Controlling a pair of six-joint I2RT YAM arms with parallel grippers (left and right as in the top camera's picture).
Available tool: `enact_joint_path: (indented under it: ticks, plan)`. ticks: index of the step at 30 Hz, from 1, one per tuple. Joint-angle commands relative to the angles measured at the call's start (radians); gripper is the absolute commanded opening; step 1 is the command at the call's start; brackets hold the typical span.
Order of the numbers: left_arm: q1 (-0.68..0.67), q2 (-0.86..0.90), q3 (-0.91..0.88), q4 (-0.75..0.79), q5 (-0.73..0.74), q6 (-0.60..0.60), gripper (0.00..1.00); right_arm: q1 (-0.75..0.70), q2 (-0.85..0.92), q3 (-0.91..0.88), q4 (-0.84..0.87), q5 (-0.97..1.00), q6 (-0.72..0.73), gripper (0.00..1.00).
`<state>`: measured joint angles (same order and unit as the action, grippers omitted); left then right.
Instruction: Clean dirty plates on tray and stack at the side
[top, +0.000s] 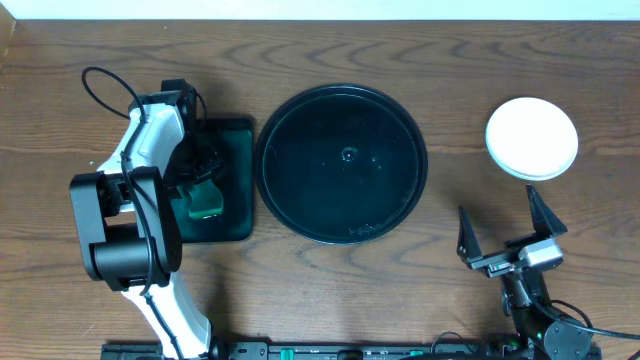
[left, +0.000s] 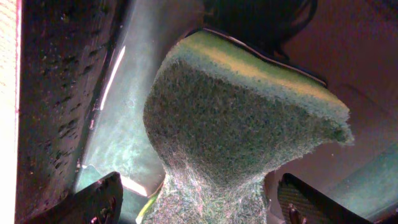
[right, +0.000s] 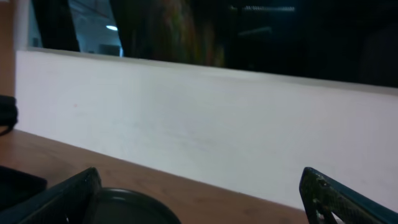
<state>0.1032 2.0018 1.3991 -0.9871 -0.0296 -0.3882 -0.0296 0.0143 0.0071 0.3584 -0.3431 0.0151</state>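
The round black tray (top: 340, 165) lies mid-table with nothing on it; its rim shows low in the right wrist view (right: 134, 208). A white plate (top: 531, 138) sits on the table at the far right; any plates under it are hidden. My left gripper (top: 203, 190) hangs over the dark green rectangular tray (top: 232, 150), open, with a green sponge (top: 208, 203) between its spread fingers. The left wrist view shows the sponge (left: 236, 118) filling the frame, clear of both fingers of the left gripper (left: 199, 202). My right gripper (top: 498, 208) is open and empty, below the plate.
The left arm's body (top: 125, 220) covers the table's left front. A white wall (right: 205, 124) borders the table's far edge. Bare wood lies between the black tray and the plate.
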Motion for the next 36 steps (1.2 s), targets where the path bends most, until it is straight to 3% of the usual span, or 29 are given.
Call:
enact_joint_path:
  ticks: [1,15,20,36]
  plan:
    - [0.005,0.005,-0.004,-0.002,-0.009,0.002,0.80,-0.004,-0.009,-0.002,-0.059,0.049,-0.012,0.99]
    - [0.005,0.005,-0.004,-0.002,-0.009,0.002,0.80,-0.004,-0.009,-0.002,-0.410,0.080,-0.107,0.99]
    - [0.005,0.005,-0.004,-0.002,-0.009,0.002,0.80,-0.004,-0.009,-0.002,-0.412,0.080,-0.167,0.99]
    - [0.005,0.005,-0.004,-0.002,-0.009,0.002,0.80,-0.004,-0.008,-0.002,-0.411,0.080,-0.166,0.99]
